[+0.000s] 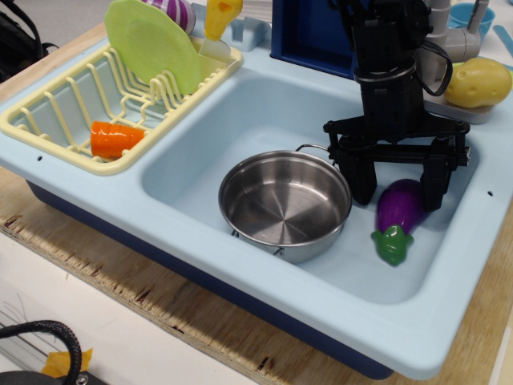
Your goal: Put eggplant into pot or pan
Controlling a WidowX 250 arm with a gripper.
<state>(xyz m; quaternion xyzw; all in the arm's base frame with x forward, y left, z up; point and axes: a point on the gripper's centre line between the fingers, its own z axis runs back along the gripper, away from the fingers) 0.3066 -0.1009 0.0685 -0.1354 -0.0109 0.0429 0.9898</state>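
Observation:
The purple eggplant with its green stem cap lies on the floor of the light blue sink, just right of the pot, stem end toward the front. The shiny steel pot sits empty in the middle of the sink. My black gripper is open and points down, one finger on each side of the eggplant's rear end. The left finger stands close to the pot's right rim.
A yellow dish rack at the left holds a green plate and an orange toy carrot. A yellow potato toy rests on the back right rim. A dark blue box stands behind the sink.

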